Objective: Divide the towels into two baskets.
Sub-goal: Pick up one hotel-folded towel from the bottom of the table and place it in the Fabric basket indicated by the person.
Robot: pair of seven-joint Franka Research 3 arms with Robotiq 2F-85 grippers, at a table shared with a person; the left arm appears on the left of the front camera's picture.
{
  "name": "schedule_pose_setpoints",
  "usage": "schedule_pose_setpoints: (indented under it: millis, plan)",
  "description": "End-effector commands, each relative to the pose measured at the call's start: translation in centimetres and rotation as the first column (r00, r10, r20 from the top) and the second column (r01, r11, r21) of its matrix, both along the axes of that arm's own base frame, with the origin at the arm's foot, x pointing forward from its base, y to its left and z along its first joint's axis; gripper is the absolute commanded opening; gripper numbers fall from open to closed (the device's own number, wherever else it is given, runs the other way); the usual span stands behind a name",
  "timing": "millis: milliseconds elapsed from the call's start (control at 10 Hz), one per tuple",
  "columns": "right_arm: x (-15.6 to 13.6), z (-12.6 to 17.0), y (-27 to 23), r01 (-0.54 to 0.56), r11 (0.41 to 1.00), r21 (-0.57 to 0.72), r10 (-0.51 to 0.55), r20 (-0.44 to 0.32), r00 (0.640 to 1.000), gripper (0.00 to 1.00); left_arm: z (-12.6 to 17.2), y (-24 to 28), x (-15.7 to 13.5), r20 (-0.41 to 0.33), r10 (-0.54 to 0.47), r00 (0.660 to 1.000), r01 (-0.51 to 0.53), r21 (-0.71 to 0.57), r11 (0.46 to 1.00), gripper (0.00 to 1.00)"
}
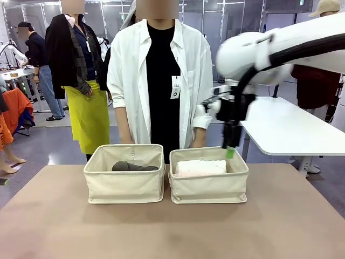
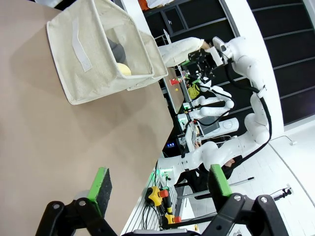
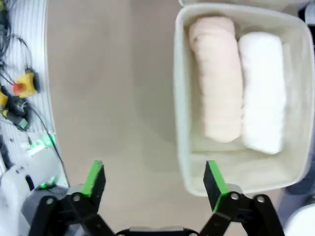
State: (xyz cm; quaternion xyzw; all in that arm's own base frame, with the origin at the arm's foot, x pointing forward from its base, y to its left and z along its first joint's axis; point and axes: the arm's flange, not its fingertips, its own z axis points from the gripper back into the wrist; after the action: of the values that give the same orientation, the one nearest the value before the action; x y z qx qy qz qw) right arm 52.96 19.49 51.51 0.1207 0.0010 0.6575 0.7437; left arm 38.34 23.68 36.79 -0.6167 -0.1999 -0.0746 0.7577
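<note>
Front view gives us two matching beige canvas baskets side by side on the brown table (image 1: pixel 54 216): the left basket (image 1: pixel 125 186) holds a dark grey towel roll (image 1: pixel 133 167), the right basket (image 1: pixel 209 188) a pale roll. Our right gripper (image 3: pixel 154 179) hangs with fingers spread wide and empty; past its green-padded fingertips (image 3: pixel 93 178) lie a soft pink towel (image 3: pixel 215 78) and a fluffy white towel (image 3: pixel 263 91), cylinders touching lengthwise inside that soft-walled bin. Our left gripper (image 2: pixel 160 184) is likewise released, holding nothing; well beyond its fingers the other bin shows a sliver of yellow towel (image 2: pixel 123 69) beside the grey one.
</note>
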Motion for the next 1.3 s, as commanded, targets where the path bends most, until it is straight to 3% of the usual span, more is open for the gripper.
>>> schedule_pose_setpoints:
  millis: [0,300,600,700,1000,1200]
  plan:
    - [-3.7,-2.2,-6.5,0.216,0.963,0.162,-0.213,-0.037,0.976,1.0,0.4,0.1,-0.4,0.011,-0.004,1.0,0.004,0.008,1.0,1.0]
    - [-6.0,-5.5,-16.1,0.471,0.766,0.438,-0.393,-0.262,0.882,1.0,0.4,0.1,-0.4,0.011,-0.004,1.0,0.004,0.008,1.0,1.0]
    - [-8.9,-9.1,-25.3,0.671,0.533,0.515,-0.47,-0.479,0.741,1.0,0.4,0.1,-0.4,0.011,-0.004,1.0,0.004,0.008,1.0,1.0]
    - [-9.7,-10.4,-29.0,0.723,0.467,0.509,-0.479,-0.541,0.691,1.0,0.4,0.1,-0.4,0.011,-0.004,1.0,0.004,0.008,1.0,1.0]
    - [-12.4,-14.1,-39.5,0.792,0.336,0.509,-0.385,-0.694,0.609,1.0,0.4,0.1,-0.4,0.011,-0.004,1.0,0.004,0.008,1.0,1.0]
    - [-13.3,-15.9,-43.3,0.833,0.256,0.491,-0.348,-0.757,0.553,1.0,0.4,0.1,-0.4,0.011,-0.004,1.0,0.004,0.008,1.0,1.0]
